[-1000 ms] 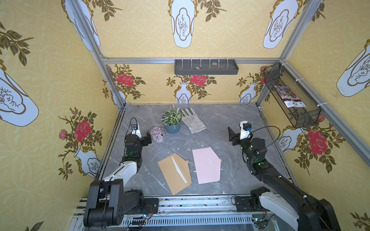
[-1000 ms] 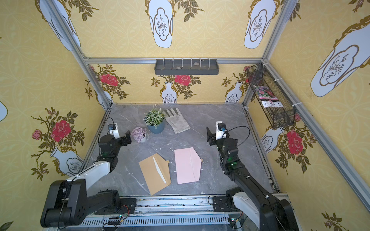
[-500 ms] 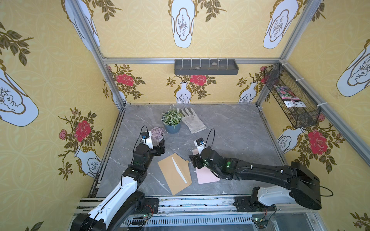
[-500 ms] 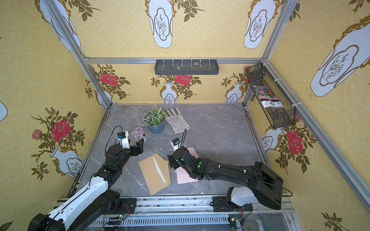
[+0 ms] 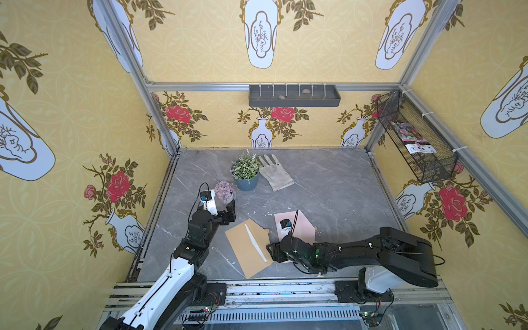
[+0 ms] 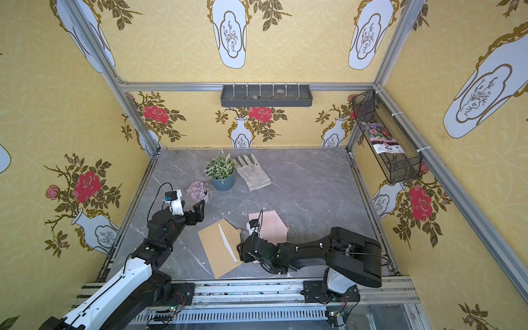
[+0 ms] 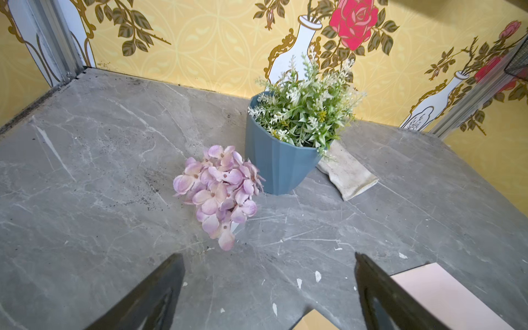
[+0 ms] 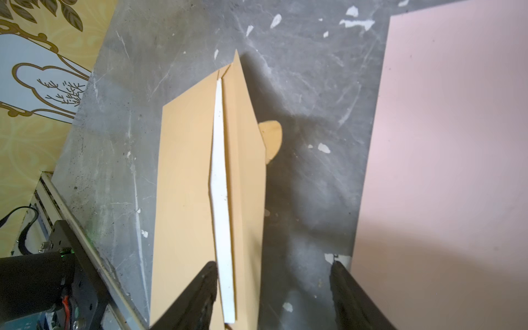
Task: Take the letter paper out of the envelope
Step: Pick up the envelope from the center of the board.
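A tan envelope (image 5: pixel 243 251) (image 6: pixel 215 251) lies flat near the table's front, flap open, with the white letter paper (image 5: pixel 255 243) (image 8: pixel 221 200) showing as a narrow strip in its mouth. My right gripper (image 5: pixel 270 251) (image 8: pixel 274 268) hovers low at the envelope's right edge, open. One of its fingers (image 8: pixel 204 285) is over the envelope beside the white strip and the other is over bare table. My left gripper (image 5: pixel 231 210) (image 7: pixel 268 263) stands open and empty just beyond the envelope's far corner (image 7: pixel 314 320).
A pink sheet (image 5: pixel 298 230) (image 8: pixel 445 143) lies right of the envelope, partly under my right arm. Behind my left gripper are purple flowers (image 5: pixel 224 191), a blue plant pot (image 5: pixel 245 181) and a grey glove (image 5: pixel 275 173). A wire basket (image 5: pixel 414 137) hangs on the right wall.
My right arm has swung in from the right side and come down to the envelope's right edge. My left arm has moved right, nearer the envelope's far corner. Both grippers stay empty.
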`<action>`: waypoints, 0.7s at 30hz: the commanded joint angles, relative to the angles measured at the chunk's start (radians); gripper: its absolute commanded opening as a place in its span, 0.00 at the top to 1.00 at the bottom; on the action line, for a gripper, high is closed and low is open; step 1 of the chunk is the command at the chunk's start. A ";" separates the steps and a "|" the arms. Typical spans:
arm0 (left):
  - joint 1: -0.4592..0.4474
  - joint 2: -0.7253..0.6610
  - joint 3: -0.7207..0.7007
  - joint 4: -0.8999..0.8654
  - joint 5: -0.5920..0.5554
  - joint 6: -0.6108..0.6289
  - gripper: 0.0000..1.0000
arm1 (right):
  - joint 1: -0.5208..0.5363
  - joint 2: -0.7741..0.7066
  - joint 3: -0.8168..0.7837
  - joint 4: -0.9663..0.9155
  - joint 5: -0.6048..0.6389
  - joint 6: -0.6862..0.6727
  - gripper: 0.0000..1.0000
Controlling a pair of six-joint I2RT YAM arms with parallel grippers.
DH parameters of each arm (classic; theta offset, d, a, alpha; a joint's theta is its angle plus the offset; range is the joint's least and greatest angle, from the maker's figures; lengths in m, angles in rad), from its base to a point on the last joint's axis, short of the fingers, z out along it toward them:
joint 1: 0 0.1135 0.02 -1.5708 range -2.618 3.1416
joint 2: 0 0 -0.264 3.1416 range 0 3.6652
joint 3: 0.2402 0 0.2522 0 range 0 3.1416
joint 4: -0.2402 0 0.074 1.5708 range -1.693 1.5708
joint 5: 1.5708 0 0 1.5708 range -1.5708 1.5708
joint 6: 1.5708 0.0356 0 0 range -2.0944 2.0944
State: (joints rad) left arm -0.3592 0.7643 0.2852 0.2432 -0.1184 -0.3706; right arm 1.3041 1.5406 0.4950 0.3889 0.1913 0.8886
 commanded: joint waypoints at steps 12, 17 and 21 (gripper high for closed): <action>0.000 0.010 0.000 0.002 0.011 0.011 0.04 | -0.114 0.278 -0.022 0.617 -0.313 0.094 0.60; 0.000 0.027 0.005 0.004 0.020 0.013 0.04 | -0.182 0.348 -0.023 0.733 -0.428 0.129 1.00; 0.000 0.035 0.007 0.016 0.068 0.024 0.04 | -0.267 0.329 -0.006 0.730 -0.553 0.079 1.00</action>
State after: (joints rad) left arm -0.3592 0.7944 0.2924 0.2436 -0.0948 -0.3664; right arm 1.0672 1.8866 0.4774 1.0508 -0.2420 0.9974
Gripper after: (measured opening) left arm 0.962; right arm 0.065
